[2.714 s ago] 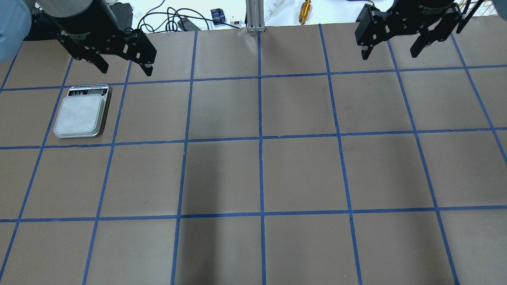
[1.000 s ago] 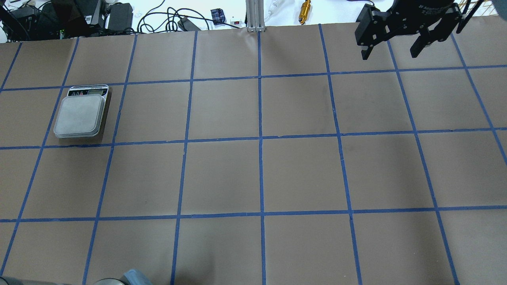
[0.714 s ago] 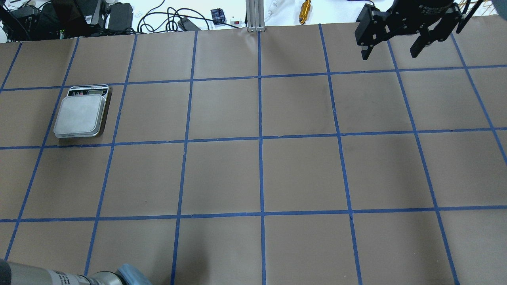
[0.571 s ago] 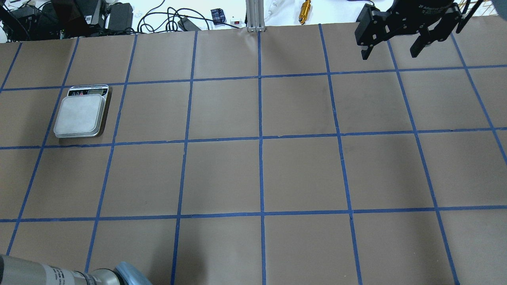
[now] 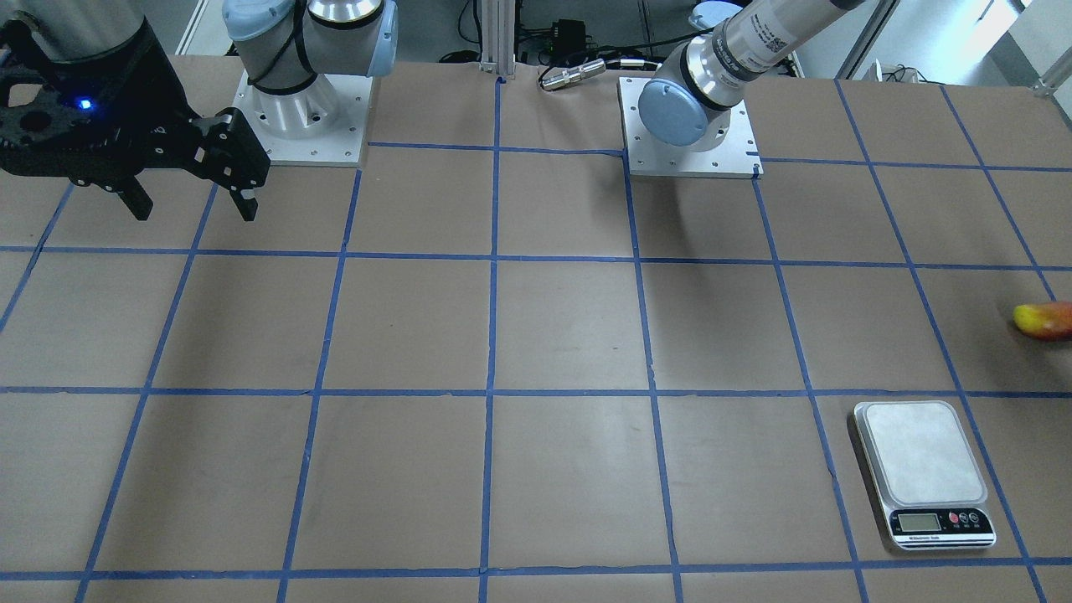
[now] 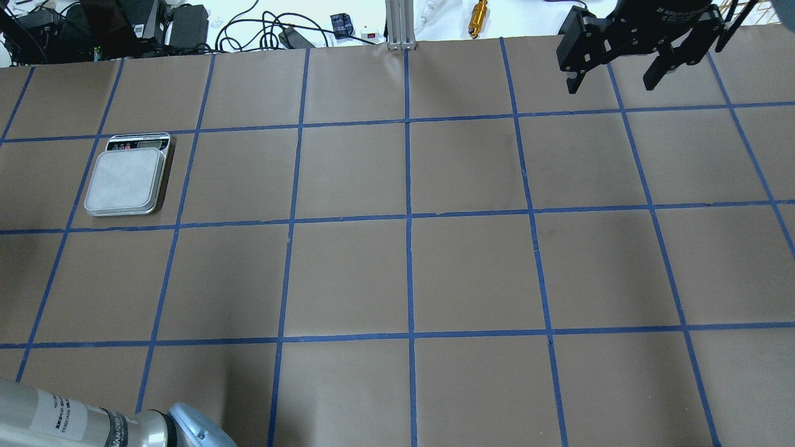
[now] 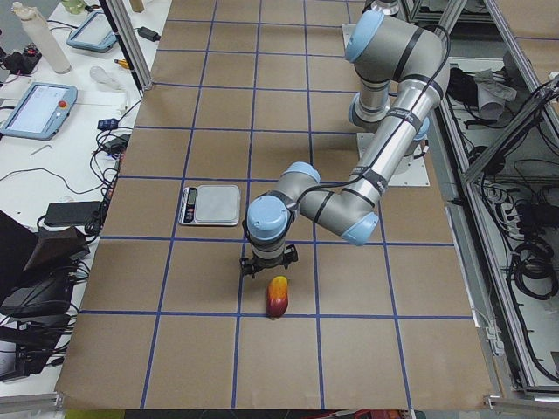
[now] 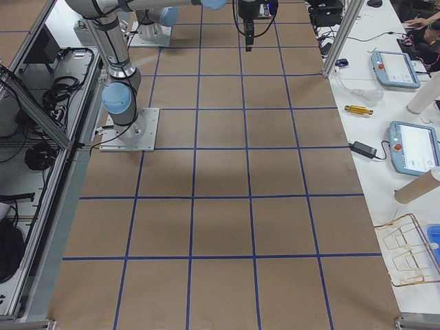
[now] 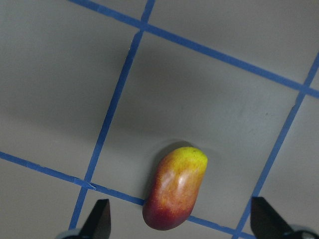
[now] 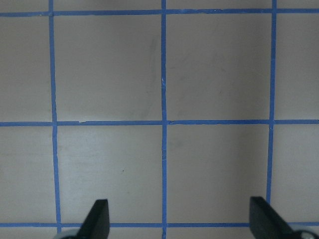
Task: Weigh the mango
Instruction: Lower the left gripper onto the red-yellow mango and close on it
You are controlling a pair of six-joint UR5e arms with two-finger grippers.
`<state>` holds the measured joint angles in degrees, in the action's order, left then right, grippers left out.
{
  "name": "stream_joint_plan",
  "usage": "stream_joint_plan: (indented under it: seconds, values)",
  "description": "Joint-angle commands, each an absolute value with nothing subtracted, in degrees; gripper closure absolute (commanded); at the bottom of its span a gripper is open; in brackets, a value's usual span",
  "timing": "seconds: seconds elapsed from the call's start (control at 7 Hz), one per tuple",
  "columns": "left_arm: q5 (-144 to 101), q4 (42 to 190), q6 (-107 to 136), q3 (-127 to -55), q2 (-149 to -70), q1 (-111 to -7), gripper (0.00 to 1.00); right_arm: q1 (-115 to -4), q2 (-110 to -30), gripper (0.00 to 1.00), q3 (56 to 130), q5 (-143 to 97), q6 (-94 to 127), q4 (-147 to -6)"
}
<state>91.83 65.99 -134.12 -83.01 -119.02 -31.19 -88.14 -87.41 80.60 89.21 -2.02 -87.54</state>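
The mango (image 9: 175, 188), yellow at one end and red at the other, lies on the brown paper across a blue tape line. It also shows at the right edge of the front view (image 5: 1045, 320) and in the left side view (image 7: 278, 297). My left gripper (image 9: 182, 221) hangs above it, open, with one finger on each side and not touching. The silver scale (image 6: 126, 180) (image 5: 924, 469) stands empty, a grid square further from the robot. My right gripper (image 6: 615, 77) is open and empty, high over the table's far right part.
Cables, a gold cylinder (image 6: 478, 17) and an aluminium post (image 6: 397, 25) lie beyond the table's far edge. The two arm bases (image 5: 297, 117) stand on the robot's side. My left arm's forearm (image 6: 81, 422) crosses the overhead view's bottom left corner.
My left gripper has left its place above the scale and gone out of the overhead view; its forearm now comes in at the bottom left. The right arm has not moved.
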Motion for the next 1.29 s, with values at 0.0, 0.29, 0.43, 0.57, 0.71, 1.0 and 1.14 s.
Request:
stream_joint_plan:
  seconds: [0.0, 0.29, 0.43, 0.57, 0.71, 1.0, 1.14]
  values:
    - [89.06, 63.81, -140.15, -83.58, -123.82, -28.05, 0.0, -88.15, -87.36, 0.0, 80.6, 89.21, -2.02, -87.54]
    - [88.95, 63.29, -141.76, -83.41, -126.11, -27.43, 0.0, -88.15, -87.45, 0.0, 80.6, 89.21, -2.02, -87.54]
    - [88.95, 62.85, -143.42, -83.5, -126.73, -27.42, 0.0, -88.15, -87.36, 0.0, 80.6, 89.21, -2.02, -87.54]
    - [88.86, 61.97, -145.26, -83.67, -127.26, -27.42, 0.0, -88.15, -87.36, 0.0, 80.6, 89.12, -2.02, -87.54]
    - [88.94, 61.53, -147.11, -83.85, -128.22, -27.42, 0.0, -88.15, -87.36, 0.0, 80.6, 89.12, -2.02, -87.54]
    - [89.82, 56.71, -148.88, -84.9, -129.98, -27.42, 0.0, -88.15, -87.45, 0.0, 80.6, 89.12, -2.02, -87.54]
    - [89.65, 56.52, -149.06, -84.9, -130.16, -27.42, 0.23, -88.15, -87.45, 0.0, 80.6, 89.21, -2.02, -87.54]
